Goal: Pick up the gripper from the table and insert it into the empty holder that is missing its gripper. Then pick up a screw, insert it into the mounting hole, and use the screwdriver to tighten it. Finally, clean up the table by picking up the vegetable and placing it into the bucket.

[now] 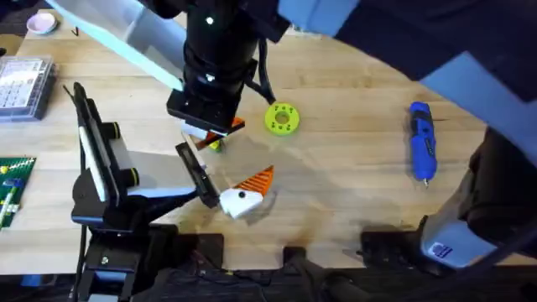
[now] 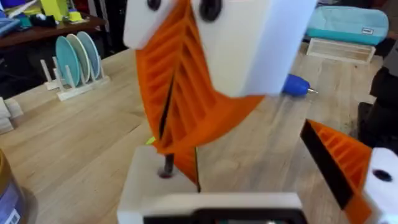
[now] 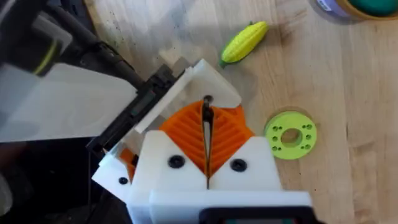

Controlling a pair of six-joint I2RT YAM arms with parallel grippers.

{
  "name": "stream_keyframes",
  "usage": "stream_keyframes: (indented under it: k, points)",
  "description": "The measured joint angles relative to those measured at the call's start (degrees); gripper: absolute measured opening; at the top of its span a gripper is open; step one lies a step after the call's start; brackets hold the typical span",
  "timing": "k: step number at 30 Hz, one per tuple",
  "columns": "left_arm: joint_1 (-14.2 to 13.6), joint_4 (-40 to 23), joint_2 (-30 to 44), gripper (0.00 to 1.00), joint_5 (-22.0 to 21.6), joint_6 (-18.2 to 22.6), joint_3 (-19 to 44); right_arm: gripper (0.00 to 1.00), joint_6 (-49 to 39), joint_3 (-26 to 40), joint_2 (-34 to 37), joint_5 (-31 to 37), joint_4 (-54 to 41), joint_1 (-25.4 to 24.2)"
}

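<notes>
On the wooden bench (image 1: 352, 193), the right arm reaches across the middle and its right gripper (image 3: 206, 118) points down over the tip of the left gripper (image 1: 252, 191). The right jaws are pressed together, their orange ribbed pads pinching a small dark screw (image 2: 168, 167). The screw's end meets the white holder (image 2: 149, 183), one finger of the left gripper. The left jaws stand apart with nothing between them; each finger carries an orange wedge. The blue screwdriver (image 1: 422, 141) lies well apart, on the right side. The bucket (image 3: 348, 11) stands near the yellow vegetable (image 3: 244, 42), which lies just beside the joined grippers. A green disc (image 1: 282, 118) lies nearby.
</notes>
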Motion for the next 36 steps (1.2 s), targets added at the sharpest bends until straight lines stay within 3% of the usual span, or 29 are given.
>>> stream_keyframes:
  k: [36]
  points:
    - [-0.11,-0.05,-0.02,0.993,0.04,-0.25,0.00,0.036,0.00,0.02,2.60,0.15,-0.33,0.00]
